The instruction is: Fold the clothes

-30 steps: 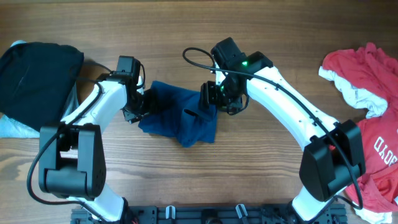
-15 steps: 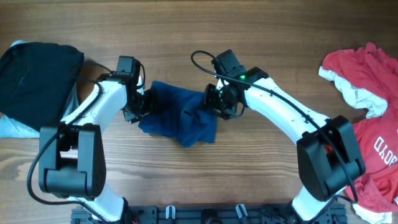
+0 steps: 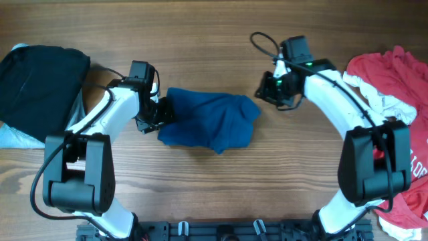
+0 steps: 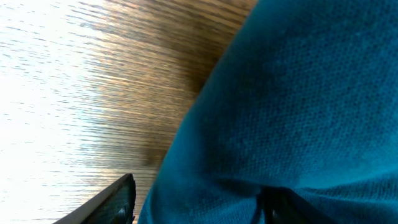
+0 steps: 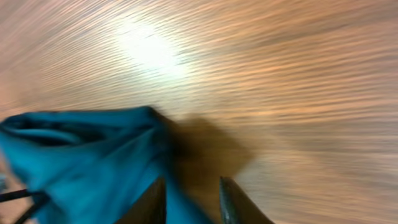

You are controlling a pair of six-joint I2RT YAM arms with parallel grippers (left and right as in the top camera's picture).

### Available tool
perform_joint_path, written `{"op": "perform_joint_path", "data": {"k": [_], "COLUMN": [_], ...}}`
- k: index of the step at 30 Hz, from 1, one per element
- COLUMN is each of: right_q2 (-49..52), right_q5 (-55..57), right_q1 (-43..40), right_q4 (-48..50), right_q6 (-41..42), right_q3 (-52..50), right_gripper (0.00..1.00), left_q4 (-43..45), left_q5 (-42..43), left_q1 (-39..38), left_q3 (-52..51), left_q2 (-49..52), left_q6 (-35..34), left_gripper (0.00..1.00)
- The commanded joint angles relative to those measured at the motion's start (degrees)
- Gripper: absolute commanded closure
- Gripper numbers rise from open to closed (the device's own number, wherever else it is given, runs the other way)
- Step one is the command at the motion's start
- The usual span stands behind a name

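Right gripper: the fingers stand narrowly apart with the blue cloth's edge and bare table showing in the gap between them, but nothing is seen to be held. The dark blue T-shirt begins just beside one finger and spreads away from the tool as a rumpled, unflattened heap. Left gripper: set at the far end of that heap, with its fingers apart and cloth lying over and between them. Whether the cloth is actually pinched cannot be told. Probable faults follow from these two holds. If the right fingers come together where they stand, they are likely to meet on air or on a mere edge thread, and the shirt would stay unspread. If the left hold is loose, any draw from the other end would slide the whole bundle across the wood rather than stretch it. A fold laid over the present wrinkles would trap them. Behind the right arm, the red shirts lie close enough that a backward swing might drag them. The black garment lies near the left arm, outward of it.
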Motion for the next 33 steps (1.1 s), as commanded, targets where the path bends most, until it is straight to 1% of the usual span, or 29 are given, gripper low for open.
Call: {"op": "perform_joint_path", "data": {"k": [1, 3, 4, 6, 7, 10, 12, 14, 16, 20, 22, 24, 26, 27, 28, 29, 31, 33], "right_q2": [0.7, 0.6, 0.3, -1.4, -2.1, -2.7, -2.6, -2.2, -0.6, 3.7, 6.3, 7.5, 7.7, 7.7, 7.7, 7.7, 7.7, 7.7], "right_q5": [2.1, 1.2, -1.3, -11.3, -13.1, -13.1, -12.3, -12.2, -10.5, -10.2, -8.4, -1.2, 6.5, 12.0, 15.1, 16.8, 18.3, 18.3], "right_q1": [-0.7, -0.8, -0.8, 0.1, 0.9, 4.8, 8.6, 11.9, 14.8, 17.3, 17.6, 17.3, 16.8, 16.2, 15.7, 15.2, 13.5, 12.2], "right_q4": [-4.2, -8.5, -9.7, -12.0, -12.7, -12.4, -9.3, -6.0, -4.4, -4.5, -5.0, -6.0, -6.4, -6.1, -5.6, -5.0, -0.9, 2.0], "right_q6": [-8.4, -11.0, -13.9, -21.6, -24.0, -25.3, -25.4, -25.3, -22.9, -22.7, -20.7, -16.5, -14.3, -12.9, -12.3, -12.2, -12.8, -12.8], "right_q3": [0.0, 0.0, 0.0, 0.0, 0.0, 0.0, 0.0, 0.0, -0.2, -0.2, -0.2, -0.2, -0.2, -0.2, -0.1, -0.1, -0.1, 0.0], "right_gripper": [0.73, 0.72, 0.73, 0.73, 0.73, 0.71, 0.70, 0.68, 0.67, 0.67, 0.67, 0.67, 0.66, 0.66, 0.66, 0.66, 0.66, 0.66], "left_q4": [-0.7, -0.7, -0.7, -0.7, -0.7, -0.7, -0.7, -0.7, -1.6, -3.9, -5.1, -6.3, -8.4, -10.6, -12.1, -13.1, -15.1, -16.1], "left_q5": [-3.1, -3.1, -3.1, -3.1, -3.1, -3.0, -3.1, -3.1, -3.1, -3.1, -4.2, -5.7, -6.0, -5.5, -3.9, -2.2, -0.1, 0.2], "left_q1": [0.5, 0.5, 0.5, 0.5, 0.5, 0.5, 0.5, 0.5, 0.5, 0.5, 0.5, 0.5, 0.5, 0.5, 0.5, 0.5, 0.1, 0.1], "left_q3": [-1.5, -1.5, -1.5, -1.5, -1.5, -1.5, -1.5, -1.5, -1.5, -1.6, -1.6, -1.6, -1.6, -2.3, -3.0, -3.8, -6.5, -7.1], "left_q2": [1.5, 1.5, 1.5, 1.5, 1.5, 1.5, 1.5, 1.5, 1.5, 1.5, 1.5, 1.5, 1.5, 1.5, 1.5, 1.5, 1.5, 0.8], "left_q6": [0.9, 0.9, 0.9, 0.9, 0.9, 0.9, 0.9, 0.9, 0.9, 0.9, 0.8, 0.7, 0.6, -1.7, -2.4, -2.4, -2.4, -2.8], "left_gripper": [0.36, 0.36, 0.36, 0.36, 0.35, 0.33, 0.31, 0.31, 0.31, 0.32, 0.32, 0.34, 0.37, 0.37, 0.37, 0.37, 0.45, 0.46]}}
